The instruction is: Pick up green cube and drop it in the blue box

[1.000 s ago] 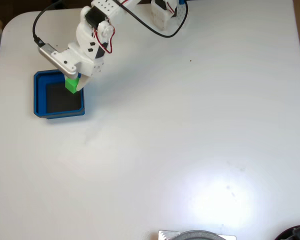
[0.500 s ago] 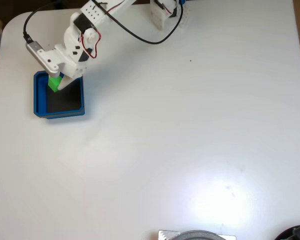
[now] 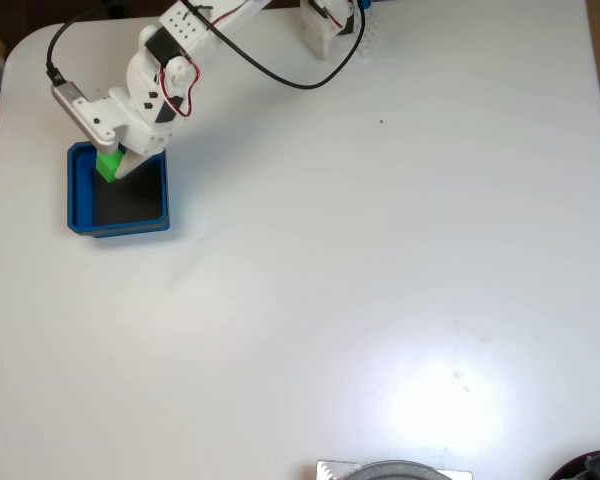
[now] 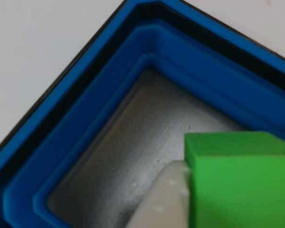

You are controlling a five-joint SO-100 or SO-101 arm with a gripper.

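Standing by the white table (image 3: 380,260), I saw the blue box (image 3: 80,200) at the far left of the fixed view, with the green cube (image 3: 107,166) held over its upper left corner. The gripper (image 3: 113,168) was clenched on the cube, one pale finger (image 4: 161,199) pressed to its side in the other view, the box's dark floor beneath.

To my eye the drop was ready but not safe. The cube hung close to the box wall (image 4: 61,142), not over the middle, so on release it could have clipped the thick rim and tipped out onto the table. A light cube might also have clung to one finger and swung aside as the jaws parted.

Further right, the black cable (image 3: 280,75) looped slack behind the arm, clear of the box; I judged it no snag.
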